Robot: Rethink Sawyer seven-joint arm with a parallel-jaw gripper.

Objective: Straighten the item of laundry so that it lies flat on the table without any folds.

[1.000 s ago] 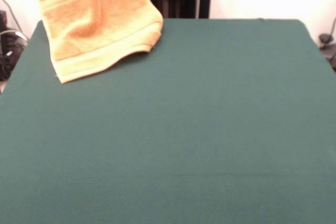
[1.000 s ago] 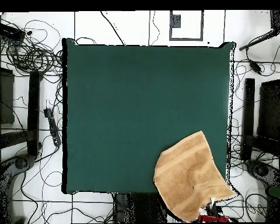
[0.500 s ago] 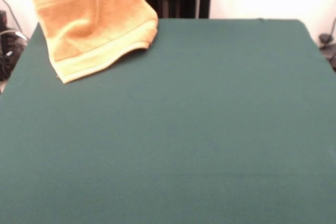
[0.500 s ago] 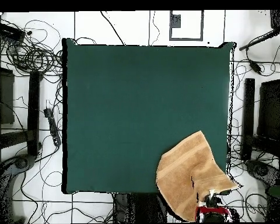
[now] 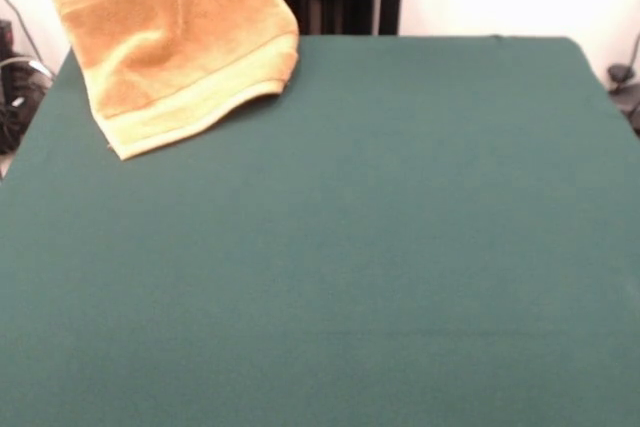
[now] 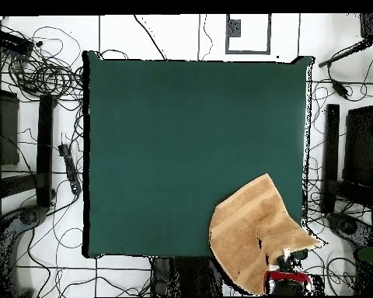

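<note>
Towel [image 5: 175, 42] hanging diagonally off table [image 5: 400, 247] corner

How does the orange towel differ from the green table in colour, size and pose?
The towel is orange-tan, while the table is dark green. The towel is much smaller, covering only one corner of the table. The towel hangs lifted and draped, part past the table's edge; the table lies flat. Both look like soft cloth surfaces.
</note>
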